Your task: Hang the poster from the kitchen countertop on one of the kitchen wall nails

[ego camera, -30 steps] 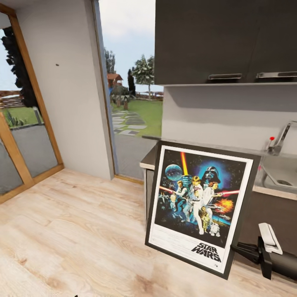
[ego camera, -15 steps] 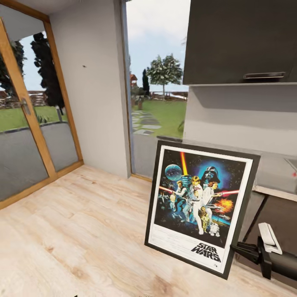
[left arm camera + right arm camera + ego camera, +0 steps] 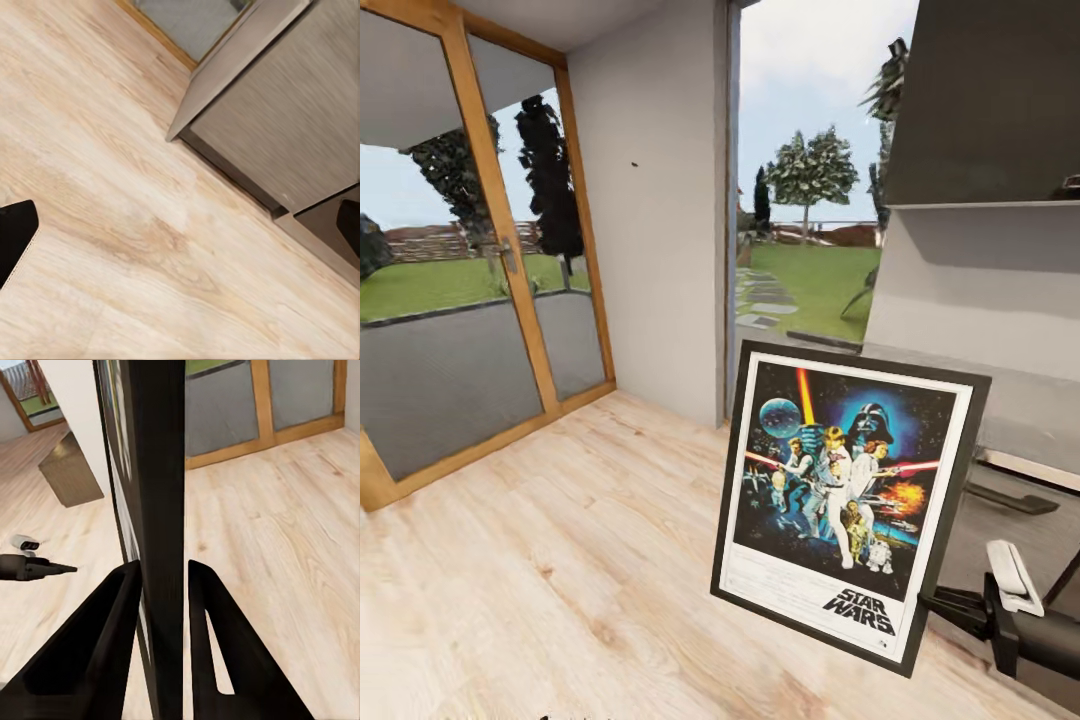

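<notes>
The poster [image 3: 847, 505] is off the tabletop and carried in the air in front of the robot, upright with a slight tilt, its artwork facing the head camera. Pick-up is therefore complete; hanging remains. A small dark mark, possibly a wall nail [image 3: 634, 163], shows high on the grey wall [image 3: 650, 200] well above and to the left of the poster, between the glass door [image 3: 480, 300] and the open doorway; it is too small to confirm.

The right gripper [image 3: 163, 577] holds the poster by its black frame edge. In the right wrist view both jaws press against opposite faces of the frame. In the head view the right arm [image 3: 1020, 620] reaches in low from the poster's lower right corner, roughly level with the floor.

The left wrist view looks down on the wooden floor [image 3: 112, 225] and a grey cabinet [image 3: 285, 112]. The left jaws stand wide open.
</notes>
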Controlling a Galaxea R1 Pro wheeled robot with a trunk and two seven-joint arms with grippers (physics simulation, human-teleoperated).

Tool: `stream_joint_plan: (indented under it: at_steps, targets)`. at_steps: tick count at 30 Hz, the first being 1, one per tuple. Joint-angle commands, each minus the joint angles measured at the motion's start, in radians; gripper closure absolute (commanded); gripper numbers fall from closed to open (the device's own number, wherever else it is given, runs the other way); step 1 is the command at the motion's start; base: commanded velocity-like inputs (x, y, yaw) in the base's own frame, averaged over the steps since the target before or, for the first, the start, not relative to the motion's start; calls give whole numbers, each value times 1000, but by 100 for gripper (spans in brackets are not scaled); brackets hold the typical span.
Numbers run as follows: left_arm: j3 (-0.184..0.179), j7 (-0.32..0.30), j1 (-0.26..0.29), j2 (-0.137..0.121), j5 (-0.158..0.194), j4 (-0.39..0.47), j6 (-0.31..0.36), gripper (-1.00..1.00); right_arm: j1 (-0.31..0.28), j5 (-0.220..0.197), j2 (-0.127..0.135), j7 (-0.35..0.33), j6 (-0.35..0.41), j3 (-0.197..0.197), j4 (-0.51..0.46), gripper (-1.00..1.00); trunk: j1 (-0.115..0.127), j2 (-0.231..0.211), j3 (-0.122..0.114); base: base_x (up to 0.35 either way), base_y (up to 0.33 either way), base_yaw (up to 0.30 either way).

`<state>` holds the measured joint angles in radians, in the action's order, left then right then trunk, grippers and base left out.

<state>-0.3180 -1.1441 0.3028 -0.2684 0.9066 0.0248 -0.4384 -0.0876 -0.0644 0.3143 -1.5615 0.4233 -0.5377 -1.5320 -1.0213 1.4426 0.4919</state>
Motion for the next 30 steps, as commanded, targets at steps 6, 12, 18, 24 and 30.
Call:
stream_joint_plan:
  at_steps: [6, 12, 18, 24, 30]
  targets:
    - [-10, -1, 1, 0, 8, 0, -4, -100, 0, -2, 0, -5, 12, -1, 0, 100, 23, -42, -18, -1, 2, 151]
    - [-10, 0, 1, 0, 8, 0, -3, -100, 0, -2, 0, -5, 12, -2, 0, 100, 46, -84, -37, 0, 0, 26]
    - [-10, 0, 1, 0, 8, -1, -3, -100, 0, -2, 0, -5, 12, -2, 1, 100, 69, -126, -55, 0, 0, 3]
    - [-10, 0, 1, 0, 8, -1, -3, -100, 0, -2, 0, -5, 12, -1, 1, 100, 92, -168, -74, 0, 0, 0]
    - [-10, 0, 1, 0, 8, -1, -3, -100, 0, -2, -11, -5, 12, -1, 1, 100, 115, -210, -93, 0, 0, 0]
